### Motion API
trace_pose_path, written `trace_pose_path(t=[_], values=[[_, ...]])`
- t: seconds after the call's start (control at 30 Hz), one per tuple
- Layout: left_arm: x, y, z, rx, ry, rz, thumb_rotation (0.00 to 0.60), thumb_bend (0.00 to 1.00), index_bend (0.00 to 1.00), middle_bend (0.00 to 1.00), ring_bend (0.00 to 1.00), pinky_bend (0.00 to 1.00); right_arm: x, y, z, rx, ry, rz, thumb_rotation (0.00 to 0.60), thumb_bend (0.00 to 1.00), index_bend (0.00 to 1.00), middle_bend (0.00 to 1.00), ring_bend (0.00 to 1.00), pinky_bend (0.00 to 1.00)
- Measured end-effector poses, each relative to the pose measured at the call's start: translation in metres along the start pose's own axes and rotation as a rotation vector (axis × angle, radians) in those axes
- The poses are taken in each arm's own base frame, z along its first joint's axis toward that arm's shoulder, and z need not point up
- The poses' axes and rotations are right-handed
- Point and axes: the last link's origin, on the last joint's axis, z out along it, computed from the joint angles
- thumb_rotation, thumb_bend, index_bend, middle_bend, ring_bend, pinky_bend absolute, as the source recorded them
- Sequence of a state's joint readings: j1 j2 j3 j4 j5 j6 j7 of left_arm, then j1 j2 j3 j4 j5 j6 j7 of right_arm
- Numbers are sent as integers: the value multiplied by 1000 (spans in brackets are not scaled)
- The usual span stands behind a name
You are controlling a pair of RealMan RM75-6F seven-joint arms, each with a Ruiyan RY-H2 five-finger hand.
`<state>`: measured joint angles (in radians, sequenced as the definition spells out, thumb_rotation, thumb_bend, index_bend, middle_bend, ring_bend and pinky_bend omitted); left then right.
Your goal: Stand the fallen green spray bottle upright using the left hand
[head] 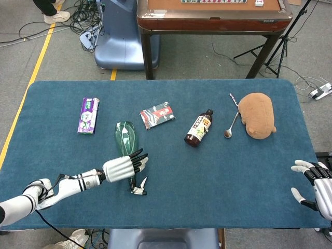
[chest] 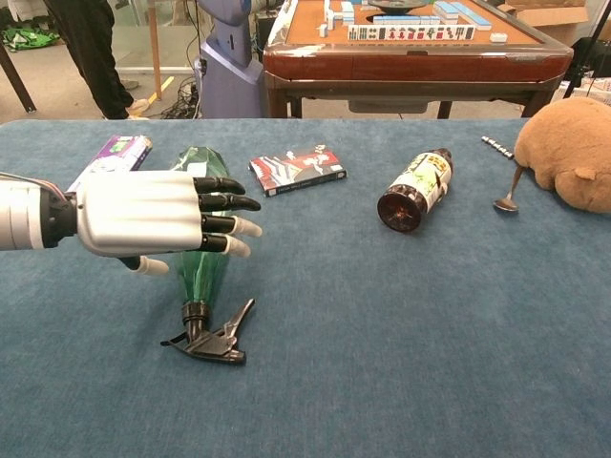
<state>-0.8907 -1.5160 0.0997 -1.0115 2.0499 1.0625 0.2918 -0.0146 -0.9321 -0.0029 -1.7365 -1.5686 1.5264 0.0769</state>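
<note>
The green spray bottle (head: 126, 140) (chest: 199, 277) lies on its side on the blue table, its base toward the far side and its black trigger head (head: 138, 188) (chest: 210, 341) toward me. My left hand (head: 123, 168) (chest: 158, 216) hovers over the bottle's narrow lower part, palm down with fingers stretched out to the right, gripping nothing. Whether it touches the bottle I cannot tell. My right hand (head: 314, 185) hovers open at the table's near right corner, seen only in the head view.
A purple packet (head: 88, 114) lies to the far left. A red-and-black card pack (head: 156, 114), a brown sauce bottle (head: 198, 128) on its side, a spoon (head: 230, 127) and a brown plush toy (head: 258, 114) spread across the far half.
</note>
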Motion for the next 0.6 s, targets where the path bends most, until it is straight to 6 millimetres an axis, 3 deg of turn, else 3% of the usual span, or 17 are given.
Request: trace_pose_path(t=[0.33, 0.6], values=[[-15, 0, 0, -10, -42, 28, 600, 203, 238, 142, 16, 93, -1, 1, 0, -6, -6, -1, 600, 276, 318, 248, 184, 295], [-23, 1, 1, -10, -44, 24, 600, 203, 380, 290, 87, 101, -1, -2, 1, -1, -8, -3, 600, 276, 318, 248, 184, 295]])
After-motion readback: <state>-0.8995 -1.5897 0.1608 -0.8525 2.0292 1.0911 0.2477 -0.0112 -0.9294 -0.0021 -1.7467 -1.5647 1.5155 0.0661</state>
